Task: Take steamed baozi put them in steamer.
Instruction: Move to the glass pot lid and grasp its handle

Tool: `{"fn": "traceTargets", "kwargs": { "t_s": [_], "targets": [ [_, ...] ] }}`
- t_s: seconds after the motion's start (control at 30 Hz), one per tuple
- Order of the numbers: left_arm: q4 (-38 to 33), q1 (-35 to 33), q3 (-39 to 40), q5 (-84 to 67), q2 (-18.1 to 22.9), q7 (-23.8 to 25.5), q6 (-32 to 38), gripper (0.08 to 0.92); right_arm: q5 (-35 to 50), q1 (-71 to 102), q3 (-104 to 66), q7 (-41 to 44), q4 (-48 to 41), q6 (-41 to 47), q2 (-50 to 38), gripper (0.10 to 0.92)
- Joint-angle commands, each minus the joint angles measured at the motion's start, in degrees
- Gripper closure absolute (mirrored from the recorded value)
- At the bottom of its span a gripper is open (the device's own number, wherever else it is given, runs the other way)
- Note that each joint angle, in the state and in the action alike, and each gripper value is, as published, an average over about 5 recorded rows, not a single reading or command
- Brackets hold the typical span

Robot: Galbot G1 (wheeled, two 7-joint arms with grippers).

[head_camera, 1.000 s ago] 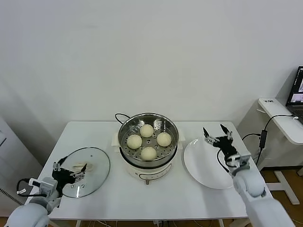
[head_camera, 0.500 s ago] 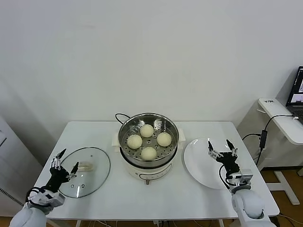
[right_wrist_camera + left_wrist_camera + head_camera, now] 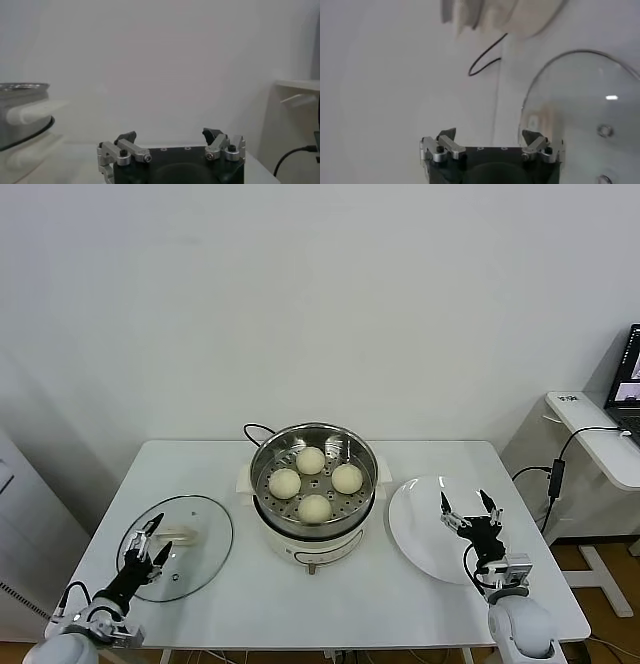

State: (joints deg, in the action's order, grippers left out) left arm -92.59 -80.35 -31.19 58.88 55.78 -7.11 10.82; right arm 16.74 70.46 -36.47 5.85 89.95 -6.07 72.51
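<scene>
Several cream-white steamed baozi sit in the round steel steamer on its white cooker base at the table's middle. The steamer's rim also shows in the right wrist view. My left gripper is open and empty, low at the front left, over the near edge of the glass lid. In the left wrist view my left gripper has spread jaws. My right gripper is open and empty over the white plate. My right gripper holds nothing.
The oval glass lid with its cream handle lies flat left of the steamer. The flat white plate lies right of the steamer. A black cord runs behind the steamer. A side desk with cables stands at the far right.
The right arm has drawn back toward the table's front edge, and both arms have lowered. The right gripper stayed over the plate. The baozi have not moved.
</scene>
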Motion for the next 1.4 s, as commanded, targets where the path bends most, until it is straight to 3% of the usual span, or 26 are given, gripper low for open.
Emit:
{"fn": "traceTargets", "kwargs": {
  "t_s": [0.03,0.33,0.73,1.4],
  "targets": [
    [5.66,4.07,-0.05,10.77,2.41,-1.73,3.82,0.177,-1.67,0.90,-0.76,0.85,-0.38,-0.51,0.75,0.203],
    [8.93,8.50,-0.02,11.22,3.68,-2.10,2.97,0.177,-2.59,1.02,-1.07,1.61,-1.32,-1.11,0.88,0.203],
    [9.48,9.08,0.00,10.08,5.49,-1.97,2.41,0.196,-3.00,0.05,-0.89,1.91,-2.51,-1.18,0.87,0.203],
    [3.55,7.62,-2.47,5.94,5.29,-3.60,1.98,0.755,-3.03,-0.55,-0.98,2.03,-2.45,-1.06,0.76,0.203]
  ]
}}
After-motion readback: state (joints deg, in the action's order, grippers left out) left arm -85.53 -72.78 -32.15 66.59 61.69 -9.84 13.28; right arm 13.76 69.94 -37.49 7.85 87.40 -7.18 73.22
